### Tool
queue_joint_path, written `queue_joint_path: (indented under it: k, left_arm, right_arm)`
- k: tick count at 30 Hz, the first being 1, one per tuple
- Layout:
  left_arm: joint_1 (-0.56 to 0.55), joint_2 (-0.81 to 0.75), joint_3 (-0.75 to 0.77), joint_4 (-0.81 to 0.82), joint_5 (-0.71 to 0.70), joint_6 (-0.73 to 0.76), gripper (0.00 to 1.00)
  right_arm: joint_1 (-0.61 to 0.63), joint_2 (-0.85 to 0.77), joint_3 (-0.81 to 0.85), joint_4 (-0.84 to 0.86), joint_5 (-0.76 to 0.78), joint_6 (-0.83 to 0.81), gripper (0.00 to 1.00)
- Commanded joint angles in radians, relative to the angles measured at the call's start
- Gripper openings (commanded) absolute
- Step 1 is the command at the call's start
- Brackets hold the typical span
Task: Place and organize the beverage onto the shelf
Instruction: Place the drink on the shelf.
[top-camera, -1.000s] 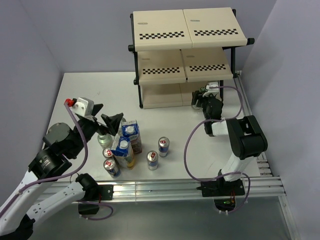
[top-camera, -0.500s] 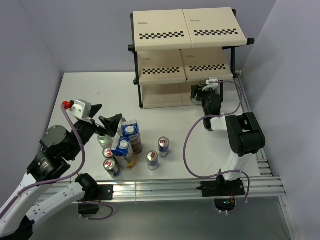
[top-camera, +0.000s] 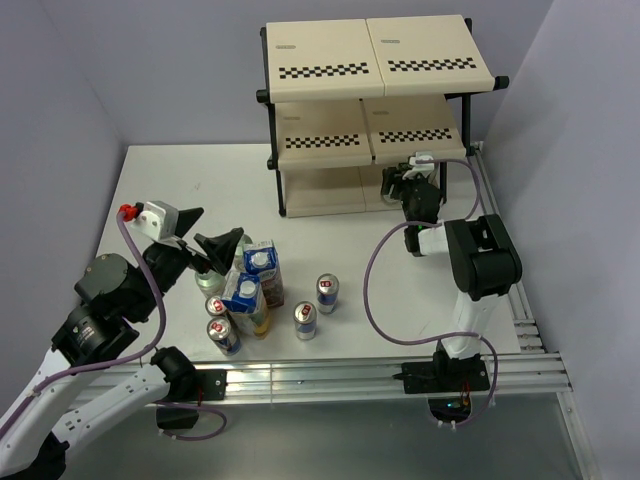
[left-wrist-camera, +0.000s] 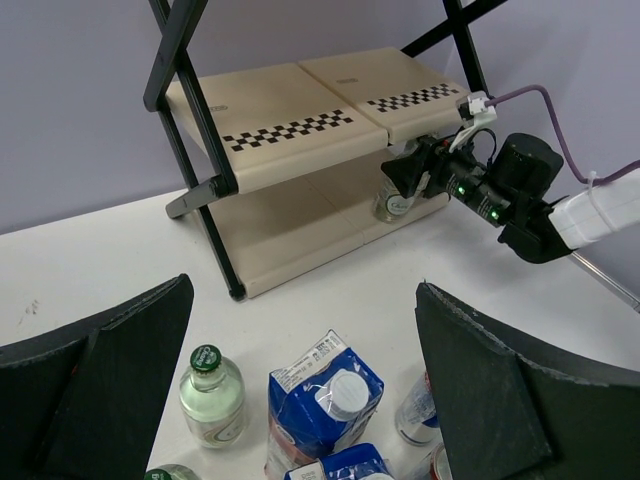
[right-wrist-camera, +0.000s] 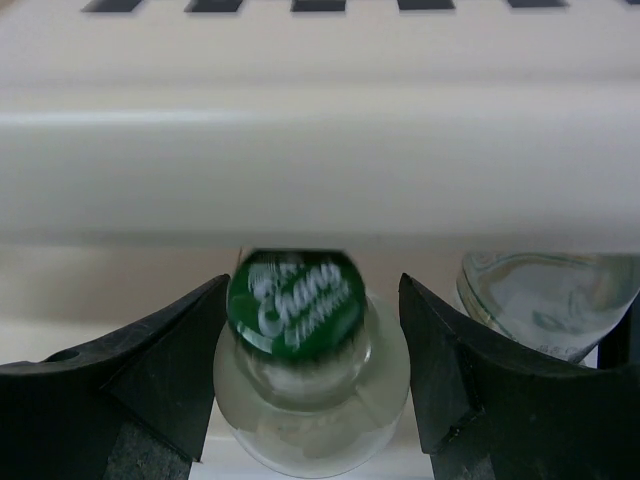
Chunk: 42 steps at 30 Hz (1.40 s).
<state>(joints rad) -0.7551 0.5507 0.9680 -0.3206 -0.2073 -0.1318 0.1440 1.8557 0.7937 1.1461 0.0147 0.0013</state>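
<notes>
As the top camera showed it, the left gripper (top-camera: 212, 250) hung wide open and empty over the drinks (top-camera: 245, 290) clustered on the table (top-camera: 170, 180), while the right gripper (top-camera: 397, 183) sat at the right end of the shelf (top-camera: 330, 60), under its middle board. From the left wrist, that arm's fingers (left-wrist-camera: 100, 390) stood far apart above a loose bottle (left-wrist-camera: 212, 395) and a carton (left-wrist-camera: 325, 400), and the right gripper had a clear bottle (left-wrist-camera: 394, 203) in its jaws at the front of the lowest tier. Through the right wrist, both fingers (right-wrist-camera: 170, 380) pressed the clear bottle's sides below its green cap (right-wrist-camera: 295, 298), with a second bottle (right-wrist-camera: 545, 300) just beside it on the right.
</notes>
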Motion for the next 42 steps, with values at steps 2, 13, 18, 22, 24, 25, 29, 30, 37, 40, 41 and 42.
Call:
queue_joint_path:
  k: [2,13,18,22,24,25,29,30,37,40,41,42]
  left_arm:
    - [0.000,-0.011,-0.003,0.040,0.016,0.015,1.00]
    - [0.000,-0.014,-0.006,0.043,0.017,0.018,0.99]
    - [-0.001,-0.015,-0.008,0.048,0.019,0.020,1.00]
    - [0.000,-0.015,-0.006,0.052,0.025,0.020,0.99]
    - [0.000,-0.015,-0.011,0.054,0.029,0.021,1.00]
    - [0.000,-0.015,-0.011,0.055,0.031,0.021,0.99]
    - [0.000,-0.008,-0.009,0.054,0.039,0.023,0.99]
    - [0.000,-0.006,-0.008,0.055,0.040,0.023,0.99]
    - [0.000,-0.003,-0.012,0.058,0.048,0.021,0.99]
    - [0.000,-0.003,-0.014,0.060,0.052,0.020,0.99]
    - [0.000,0.000,-0.015,0.057,0.054,0.020,1.00]
    - [0.000,0.000,-0.015,0.058,0.054,0.020,0.99]
  right_arm:
    - [-0.014,-0.009,0.084,0.282,0.021,-0.006,0.00]
    - [-0.018,0.034,0.121,0.247,0.021,-0.003,0.00]
    - [-0.018,0.069,0.125,0.355,0.019,-0.003,0.00]
    - [-0.018,0.092,0.136,0.382,0.022,-0.009,0.00]
    - [-0.018,0.106,0.142,0.403,0.022,-0.012,0.00]
    - [-0.020,0.111,0.144,0.409,0.028,-0.012,0.00]
    - [-0.020,0.129,0.160,0.434,0.033,-0.004,0.00]
    - [-0.020,0.134,0.162,0.451,0.034,-0.003,0.00]
    - [-0.020,0.166,0.202,0.520,0.045,0.054,0.00]
    - [-0.020,0.171,0.213,0.530,0.053,0.069,0.00]
    - [-0.020,0.174,0.211,0.537,0.054,0.077,0.00]
    - [-0.020,0.174,0.208,0.556,0.056,0.084,0.00]
